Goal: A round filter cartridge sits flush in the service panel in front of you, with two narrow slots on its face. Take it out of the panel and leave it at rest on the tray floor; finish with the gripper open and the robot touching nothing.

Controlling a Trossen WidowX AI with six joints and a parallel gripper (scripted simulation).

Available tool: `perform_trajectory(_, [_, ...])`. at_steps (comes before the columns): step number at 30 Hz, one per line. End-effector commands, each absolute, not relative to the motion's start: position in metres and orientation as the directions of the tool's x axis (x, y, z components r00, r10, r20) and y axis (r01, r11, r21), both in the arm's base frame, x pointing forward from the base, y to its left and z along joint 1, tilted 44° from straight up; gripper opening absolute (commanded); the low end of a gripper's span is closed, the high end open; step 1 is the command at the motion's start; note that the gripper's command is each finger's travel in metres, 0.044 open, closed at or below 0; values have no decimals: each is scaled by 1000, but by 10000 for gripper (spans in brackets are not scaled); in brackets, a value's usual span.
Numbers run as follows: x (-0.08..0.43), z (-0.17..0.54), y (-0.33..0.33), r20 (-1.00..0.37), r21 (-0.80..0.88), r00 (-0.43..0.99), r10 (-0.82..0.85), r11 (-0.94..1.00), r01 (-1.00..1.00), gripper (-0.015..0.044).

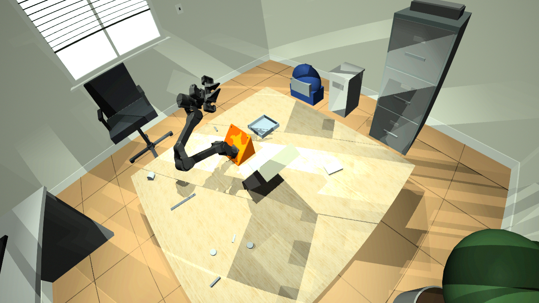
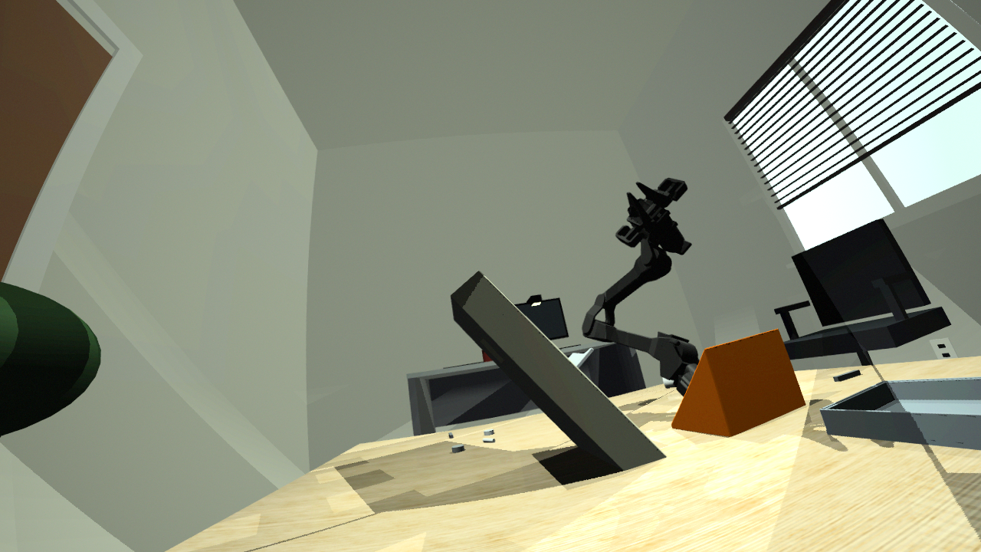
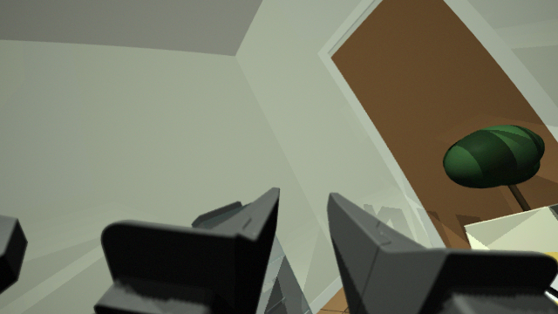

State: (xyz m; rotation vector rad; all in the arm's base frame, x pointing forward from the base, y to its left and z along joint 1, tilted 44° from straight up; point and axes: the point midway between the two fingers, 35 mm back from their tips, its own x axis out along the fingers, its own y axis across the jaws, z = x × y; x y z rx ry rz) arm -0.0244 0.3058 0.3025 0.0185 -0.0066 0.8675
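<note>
Two fingers of the pincer [image 1: 219, 86] [image 2: 633, 188] [image 3: 304, 192] stood partly apart, raised above the counter [image 1: 350, 195] [image 2: 411, 514], left of the top view's upper centre. The tray [image 1: 262, 124] [image 2: 905, 427] lay near the orange wedge [image 1: 249, 151] [image 2: 751, 384], apart from it. The filter cartridge's location could not be identified in any view.

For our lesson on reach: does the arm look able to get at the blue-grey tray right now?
Probably yes: the tray lies open-topped just past the orange wedge, which the arm would likely have to clear.
</note>
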Motion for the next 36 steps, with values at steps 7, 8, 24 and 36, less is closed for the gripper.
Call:
perform_trajectory(7, [107, 244, 315, -182, -562, 898, 400, 707, -429, 112])
perform_trajectory(8, [117, 239, 312, -198, -604, 911, 362, 687, -404, 112])
perform_trajectory(24, [245, 191, 196, -386, -922, 868, -312, 153, -355, 112])
perform_trajectory(36, [247, 191, 193, -388, -922, 862, -325, 143, -361, 112])
